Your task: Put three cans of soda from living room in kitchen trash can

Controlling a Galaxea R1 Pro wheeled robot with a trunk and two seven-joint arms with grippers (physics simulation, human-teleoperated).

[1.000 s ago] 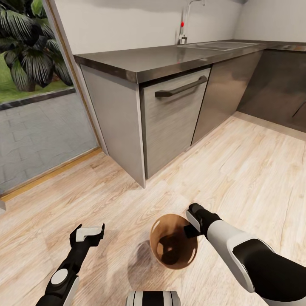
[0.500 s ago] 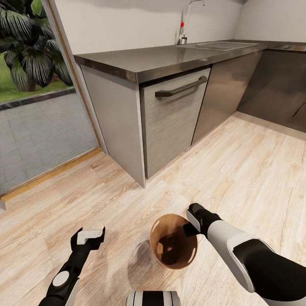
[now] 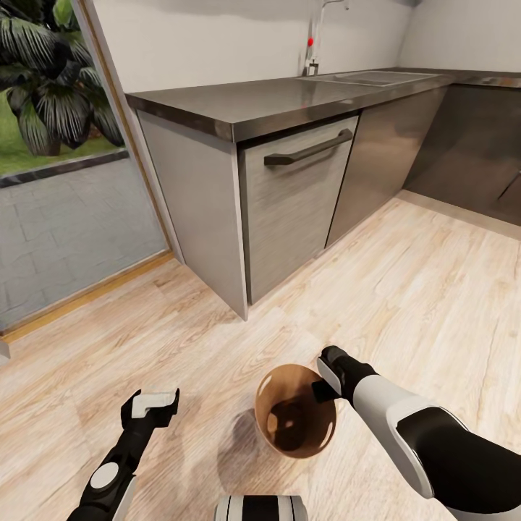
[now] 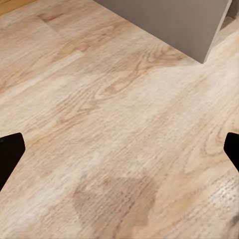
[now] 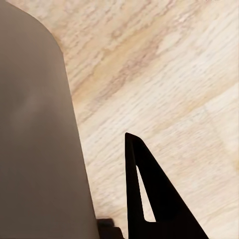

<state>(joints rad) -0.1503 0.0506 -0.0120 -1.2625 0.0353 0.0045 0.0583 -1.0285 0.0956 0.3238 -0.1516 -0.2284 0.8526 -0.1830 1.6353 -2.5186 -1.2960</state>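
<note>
I am in the kitchen, and no can of soda is in view. The brown round trash can [image 3: 259,416] is held up off the wood floor in front of me; its inside is dark and I cannot make out any contents. My right gripper [image 3: 323,383] sits at its right rim, shut on the wall. In the right wrist view the trash can wall [image 5: 35,139] is pressed close beside one black finger [image 5: 149,199] and hides the other. My left gripper [image 3: 150,405] hangs open over bare floor to the left of the can, its fingertips [image 4: 10,149] spread wide apart.
Grey steel-fronted cabinets [image 3: 297,195] with a dark countertop [image 3: 275,98] stand ahead, with a sink and chrome tap [image 3: 312,43] farther back. A wood-framed glass door [image 3: 65,166] is at the left, a cabinet corner [image 4: 199,30] near the left arm. Wood floor stretches to the right.
My left gripper has drawn back slightly toward me. The right gripper and the trash can have not moved.
</note>
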